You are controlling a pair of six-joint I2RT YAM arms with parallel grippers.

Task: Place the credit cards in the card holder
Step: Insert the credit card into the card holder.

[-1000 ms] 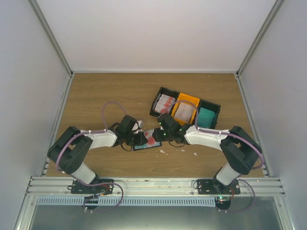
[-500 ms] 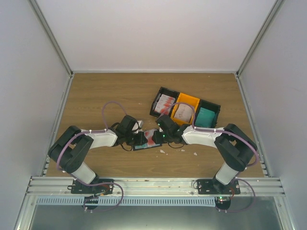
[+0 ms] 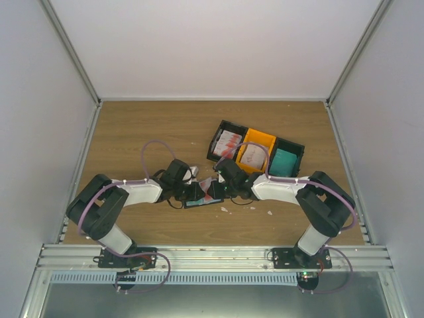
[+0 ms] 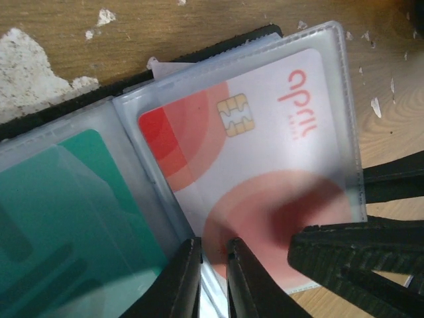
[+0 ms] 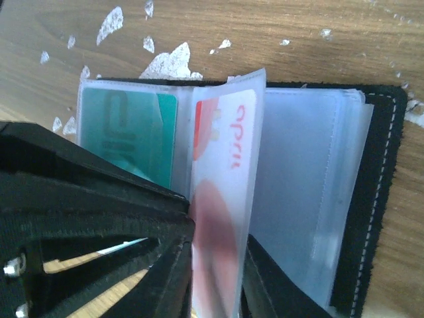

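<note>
Left gripper (image 4: 213, 268) jaws: drawn almost together, only a thin slit between them. The fingertips stand over the card holder (image 5: 381, 199), at the fold between two sleeves.
Right gripper (image 5: 215, 271) jaws: part open, one on each side of the lifted sleeve that carries the red-and-white card (image 4: 265, 152), at the sleeve's near end.
Left arm pose: rising from its base at the near left, elbow bent out to the left, forearm running right and low over the table (image 3: 132, 132), wrist down at the card holder.
Right arm pose: mirrored from the near right, elbow out to the right, forearm running left, wrist low. The two grippers meet tip to tip over the holder.
Card holder place: lying open on the table near its middle, under both grippers and on the near left of the tray (image 3: 260, 136).
Red-and-white card: inside a clear sleeve, chip and red lettering showing through. In the right wrist view the sleeve stands up on edge.
Teal card (image 4: 66, 212): in the neighbouring sleeve, lying flat.
Other sleeves (image 5: 305, 199): clear, stacked against the black cover.
Tray: black and orange, three compartments holding red-and-white cards (image 3: 228, 142), whitish cards (image 3: 252, 156) and teal cards (image 3: 285, 161).
White scraps (image 3: 269, 212): scattered on the wood near the holder.
</note>
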